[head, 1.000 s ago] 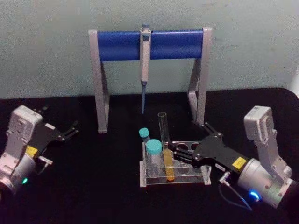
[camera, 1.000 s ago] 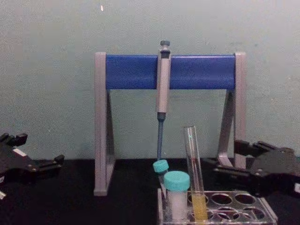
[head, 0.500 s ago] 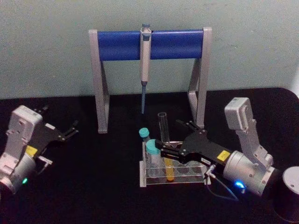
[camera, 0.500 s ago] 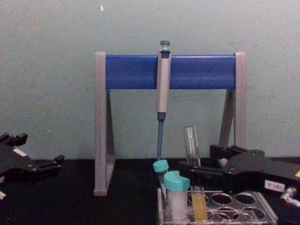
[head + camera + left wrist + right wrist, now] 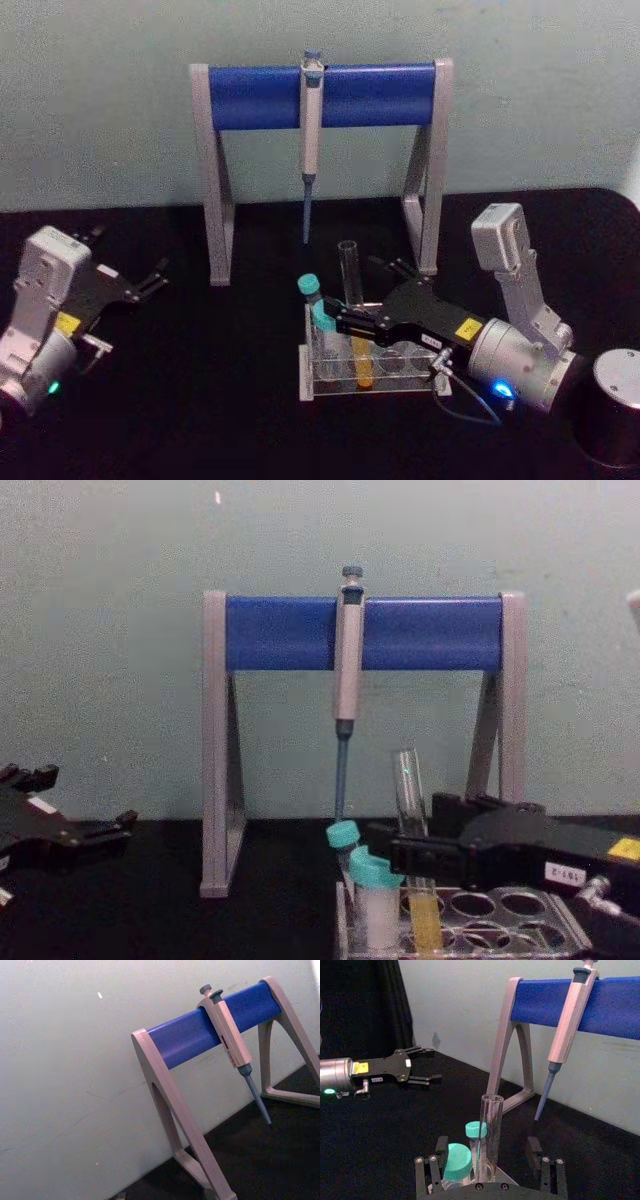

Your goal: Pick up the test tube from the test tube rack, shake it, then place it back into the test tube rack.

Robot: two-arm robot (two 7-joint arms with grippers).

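Glass test tube (image 5: 349,275) stands nearly upright in its rack (image 5: 400,386), mouth upward.

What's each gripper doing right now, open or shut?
Left gripper: open, empty, parked off to the left.
Right gripper: open, fingers straddling the test tube in the rack, not yet gripping.

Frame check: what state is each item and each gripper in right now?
Test tube: upright in the rack, uncapped, yellow-orange liquid at the bottom.
Rack: on the table, holding the test tube and vials.
Vials: capped, standing in the rack.
Pipette: hanging on the stand.
Right gripper: open, one finger each side of the test tube.
Left gripper: open, parked at the table's left.
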